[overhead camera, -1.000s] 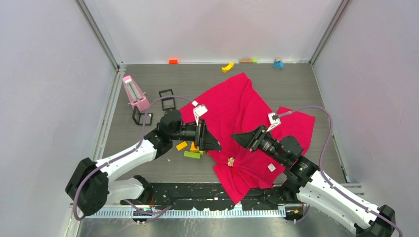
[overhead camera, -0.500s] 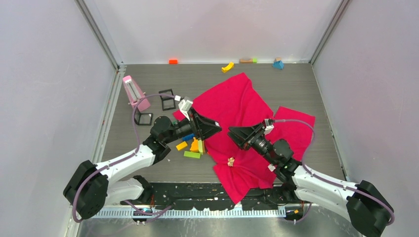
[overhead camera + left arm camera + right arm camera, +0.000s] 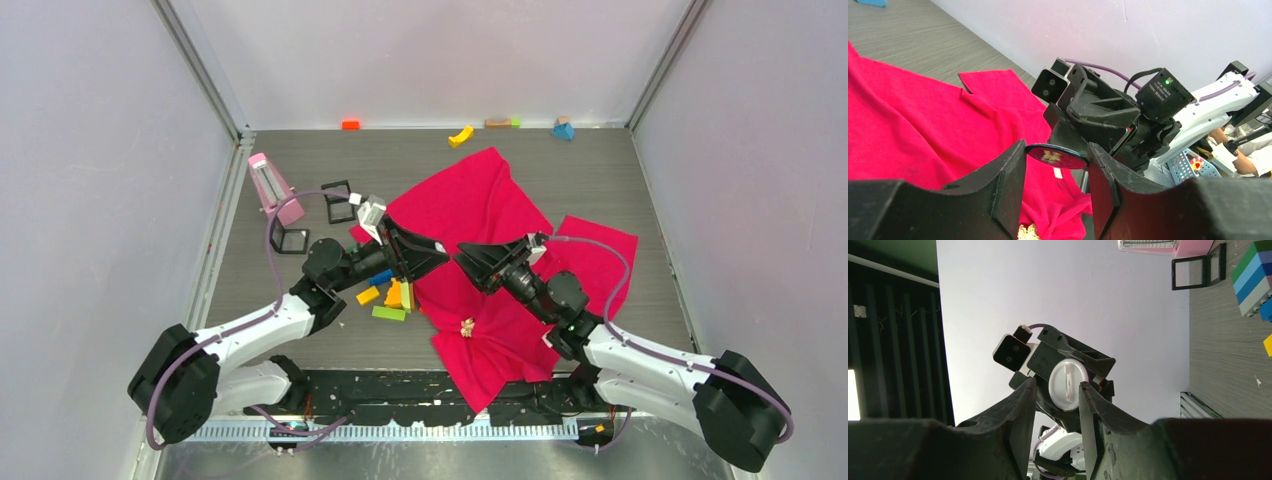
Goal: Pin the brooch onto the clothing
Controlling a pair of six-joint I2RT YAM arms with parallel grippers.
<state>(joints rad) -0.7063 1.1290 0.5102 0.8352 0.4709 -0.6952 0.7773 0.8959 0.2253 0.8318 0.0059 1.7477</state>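
The left claw (image 3: 440,256) pinches a small round disc (image 3: 1055,156) by its rim, up in the air. The right claw (image 3: 462,266) faces it tip to tip, its fingers partly spread with the disc just ahead of them; I cannot tell whether they touch it.

That is the weak point. If one claw lets go before the other has a firm hold, the disc would likely drop onto the shirt (image 3: 470,205) below. With the tips so close, a slightly misjudged advance could knock claw against claw or twist the disc out of the grip.

The brooch (image 3: 467,327) lies on puckered cloth close to the near edge of the bench (image 3: 600,180); whether it is pinned through I cannot tell. A falling disc, or a claw dragging the fabric, could shift it toward that edge. Loose blocks (image 3: 388,300) beside the shirt, under the left arm, could be swept too.
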